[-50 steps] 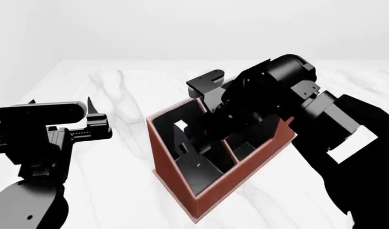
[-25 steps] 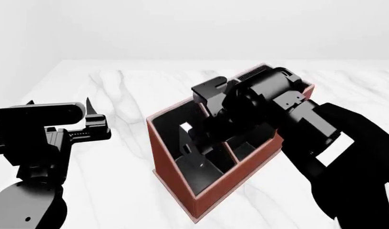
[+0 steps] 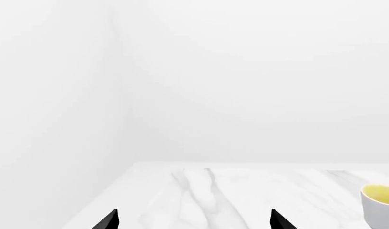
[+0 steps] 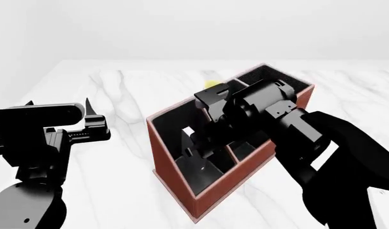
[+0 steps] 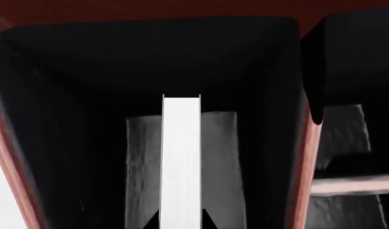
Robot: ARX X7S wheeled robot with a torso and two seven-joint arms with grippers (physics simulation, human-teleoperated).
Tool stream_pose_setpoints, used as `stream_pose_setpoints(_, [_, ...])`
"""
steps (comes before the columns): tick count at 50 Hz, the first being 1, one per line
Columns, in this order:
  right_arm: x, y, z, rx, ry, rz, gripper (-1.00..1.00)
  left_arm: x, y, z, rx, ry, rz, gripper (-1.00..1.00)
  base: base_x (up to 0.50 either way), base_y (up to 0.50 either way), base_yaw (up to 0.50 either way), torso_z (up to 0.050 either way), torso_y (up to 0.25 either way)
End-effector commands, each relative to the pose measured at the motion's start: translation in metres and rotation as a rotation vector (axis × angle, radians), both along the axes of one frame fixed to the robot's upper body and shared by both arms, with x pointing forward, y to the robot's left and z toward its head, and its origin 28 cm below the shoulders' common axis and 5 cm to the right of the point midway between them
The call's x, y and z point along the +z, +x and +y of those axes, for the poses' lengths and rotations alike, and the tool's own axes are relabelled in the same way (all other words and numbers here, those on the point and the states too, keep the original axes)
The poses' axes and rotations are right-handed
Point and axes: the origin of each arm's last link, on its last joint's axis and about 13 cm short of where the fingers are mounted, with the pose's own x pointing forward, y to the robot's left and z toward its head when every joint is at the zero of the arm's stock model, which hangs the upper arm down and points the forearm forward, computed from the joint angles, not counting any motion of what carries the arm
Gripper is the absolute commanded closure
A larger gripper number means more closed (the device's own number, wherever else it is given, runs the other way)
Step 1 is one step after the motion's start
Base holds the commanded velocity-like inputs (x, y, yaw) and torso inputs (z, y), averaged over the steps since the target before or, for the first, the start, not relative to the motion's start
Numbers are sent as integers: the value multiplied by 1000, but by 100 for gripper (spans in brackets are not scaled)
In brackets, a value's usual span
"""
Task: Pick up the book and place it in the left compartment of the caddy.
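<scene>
One white marble tabletop (image 4: pixel 118 157), plain white walls, caddy (image 4: pixel 232 183) resting on it.

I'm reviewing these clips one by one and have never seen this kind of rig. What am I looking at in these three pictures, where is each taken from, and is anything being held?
These are simulator renders of a two-armed robot at a white marbled table. The wide picture comes from a camera on its head, looking down over both black arms. The other two come from cameras near each gripper.

On the table stands a reddish-brown rectangular caddy with a black interior and several sections. The right gripper reaches down into its largest bin, the left compartment. In the right wrist view, a thin book shows its white page edge between the two dark fingertips, so the gripper appears shut on it, with the book inside that bin.

The left gripper hangs open over bare table, holding nothing. A white cup with a yellow inside stands farther back.
</scene>
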Motion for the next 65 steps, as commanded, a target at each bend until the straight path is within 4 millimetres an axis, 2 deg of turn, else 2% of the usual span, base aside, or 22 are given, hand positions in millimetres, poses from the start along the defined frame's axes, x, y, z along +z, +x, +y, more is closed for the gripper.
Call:
stream_pose_setpoints(1, [8, 0, 9, 38, 40, -19, 100, 2, 0, 1, -5, -25, -15, -100, 0, 0, 0, 0, 0])
stream_pose_setpoints(11, [11, -1, 9, 56, 55, -15, 100, 2, 1, 1, -7, -25, -15, -100, 0, 0, 0, 1, 1])
stream_pose_setpoints(12, [12, 0, 9, 57, 50, -28, -100, 2, 1, 1, -7, -25, -14, -100, 0, 0, 0, 0, 0])
stream_pose_setpoints(32, [24, -2, 7, 42, 47, -58, -100, 1, 0, 1, -6, -27, -16, -100, 0, 0, 0, 0, 0])
stream_pose_setpoints(40, [97, -22, -1, 6, 110, -227, -100, 1, 0, 2, -5, -27, -15, -100, 0, 0, 0, 0, 1])
stream_pose_setpoints(41, [114, -28, -3, 10, 116, -283, -100, 1, -1, 2, -6, -28, -16, -100, 0, 0, 0, 0, 0])
stream_pose_setpoints(45, [142, -43, -7, -1, 138, -345, -100, 1, -1, 1, -7, -28, -17, -100, 0, 0, 0, 0, 0])
stream_pose_setpoints(46, [158, -54, -9, 4, 139, -404, -100, 1, -1, 2, -7, -27, -16, -100, 0, 0, 0, 0, 0])
stream_pose_setpoints(48, [172, -67, -11, 17, 155, -417, -100, 2, -1, 2, -7, -25, -15, -100, 0, 0, 0, 0, 0])
stream_pose_setpoints(51, [181, -84, -16, 13, 171, -435, -100, 3, -1, 2, -8, -24, -16, -100, 0, 0, 0, 0, 0])
stream_pose_setpoints(54, [172, -91, -22, -7, 186, -444, -100, 4, -1, 1, -11, -25, -18, -100, 0, 0, 0, 0, 0])
stream_pose_setpoints(58, [139, -93, -32, -133, 227, -588, -100, 4, -2, 0, -18, -23, -16, -100, 0, 0, 0, 0, 0])
stream_pose_setpoints(59, [115, -93, -39, -186, 241, -725, -100, 4, -3, -1, -21, -22, -19, -100, 0, 0, 0, 0, 0])
stream_pose_setpoints(60, [107, -97, -37, -213, 231, -895, -100, 4, -3, -2, -23, -23, -19, -100, 0, 0, 0, 0, 0])
stream_pose_setpoints(61, [92, -99, -39, -289, 242, -944, -100, 3, -3, -2, -25, -19, -18, -100, 0, 0, 0, 0, 0])
stream_pose_setpoints(63, [74, -105, -40, -305, 285, -965, -100, 3, -3, -3, -35, -20, -23, -100, 0, 0, 0, 0, 0])
stream_pose_setpoints(65, [47, -112, -41, -350, 265, -1096, -100, 3, -4, -6, -54, -12, -31, -100, 0, 0, 0, 0, 0])
